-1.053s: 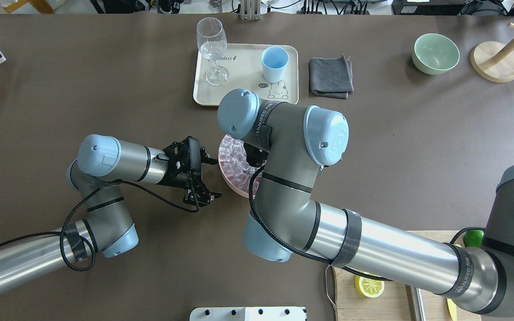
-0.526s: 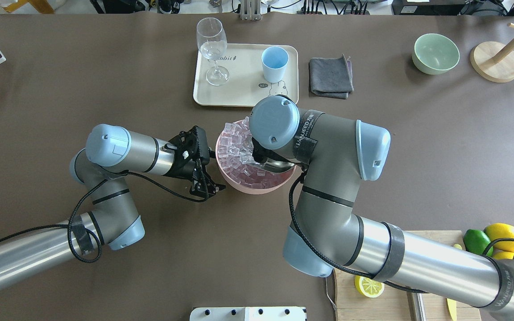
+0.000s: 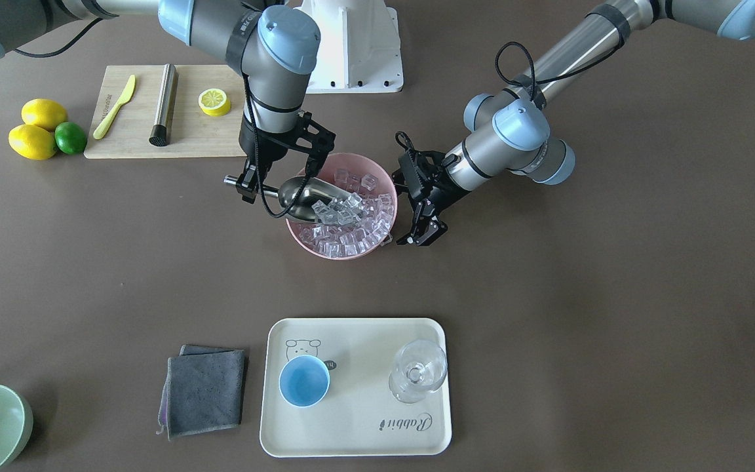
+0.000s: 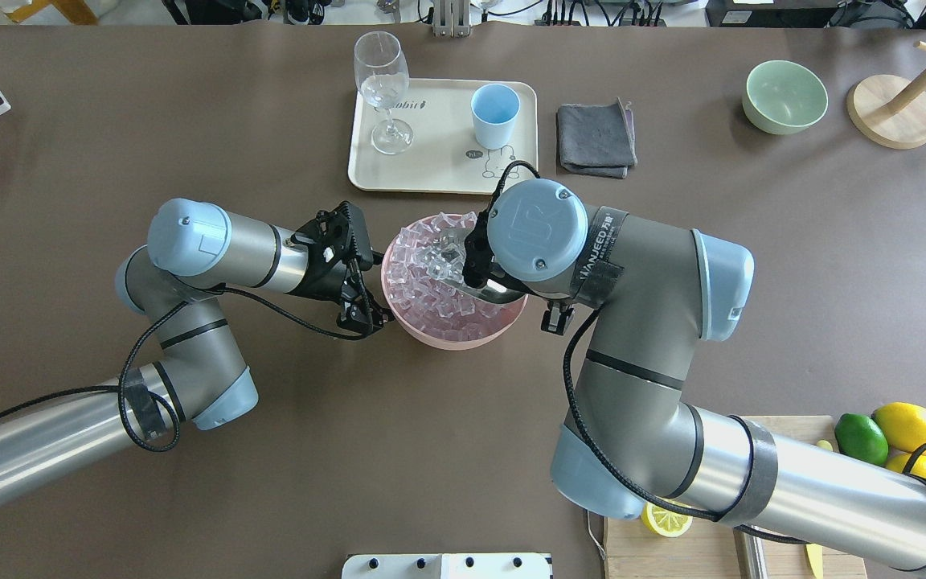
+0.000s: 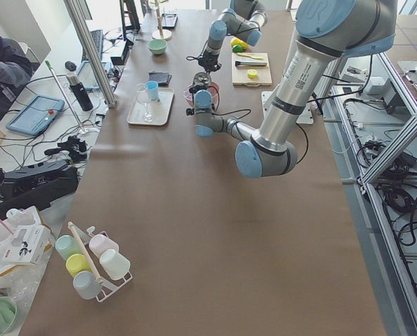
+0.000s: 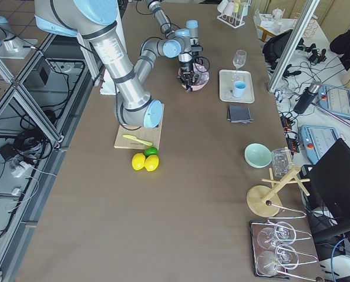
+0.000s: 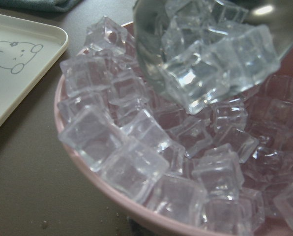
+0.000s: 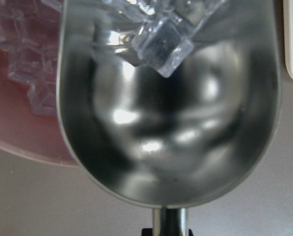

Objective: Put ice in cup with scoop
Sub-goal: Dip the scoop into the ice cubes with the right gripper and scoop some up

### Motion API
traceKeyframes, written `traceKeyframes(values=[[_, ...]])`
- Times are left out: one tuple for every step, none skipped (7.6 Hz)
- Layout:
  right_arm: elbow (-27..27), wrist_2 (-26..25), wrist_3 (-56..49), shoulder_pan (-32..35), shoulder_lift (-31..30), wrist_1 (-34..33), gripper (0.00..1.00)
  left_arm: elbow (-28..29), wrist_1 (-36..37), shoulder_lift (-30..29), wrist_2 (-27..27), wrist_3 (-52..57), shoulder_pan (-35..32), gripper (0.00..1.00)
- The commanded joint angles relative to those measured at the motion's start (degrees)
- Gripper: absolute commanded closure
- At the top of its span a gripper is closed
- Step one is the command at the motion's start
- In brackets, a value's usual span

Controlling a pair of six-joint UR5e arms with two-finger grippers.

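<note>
Brown surface (image 3: 613, 295), pink bowl (image 3: 293, 233) mid, heaped w/ ice (image 3: 361, 223). At the handle, right tool (image 3: 250, 187) pinches scoop (image 3: 300, 191). The scoop mouth is just above the pile, a few cubes on its front lip. Just beside bowl rim sits left tool (image 3: 425, 235), jaws spread, holding nothing; touching or not, can't tell. On tray (image 3: 364, 439), well apart from bowl, cup (image 3: 303, 381) stands empty. Step in hand, as I read it: loading the scoop. Next move prob. needs mouth tipped up so cubes slide back, then lift clear & carry to cup, pour w/o spilling.
</note>
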Motion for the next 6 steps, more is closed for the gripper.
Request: traceKeyframes(values=[[3.68,0.03,3.68,0.0,-2.89,5.1,1.0,0.0,0.17,-0.09,-0.15,0.07,0.02,0.02],[5.51,0.03,3.77,0.0,-4.3,7.39,1.0,-0.09,0.17,-0.09,-0.32,0.16,0.02,0.02],[7.36,0.12,3.86,0.0,-6.23,10.54,1.0,-0.27,0.08,0.0,-0.5,0.33,0.02,0.02],[9.38,0.55,6.82,0.09,-8.07,13.45,1.0,-0.88,0.08,0.26,-1.28,0.59,0.02,0.02],[11.92,0.64,12.42,0.09,-10.61,16.17,1.0,-1.06,0.08,0.87,-3.55,0.77,0.1,0.02],[12.56,1.6,13.17,1.74,-11.77,18.72,1.0,-1.06,0.08,1.14,-4.97,0.77,0.02,0.02]])
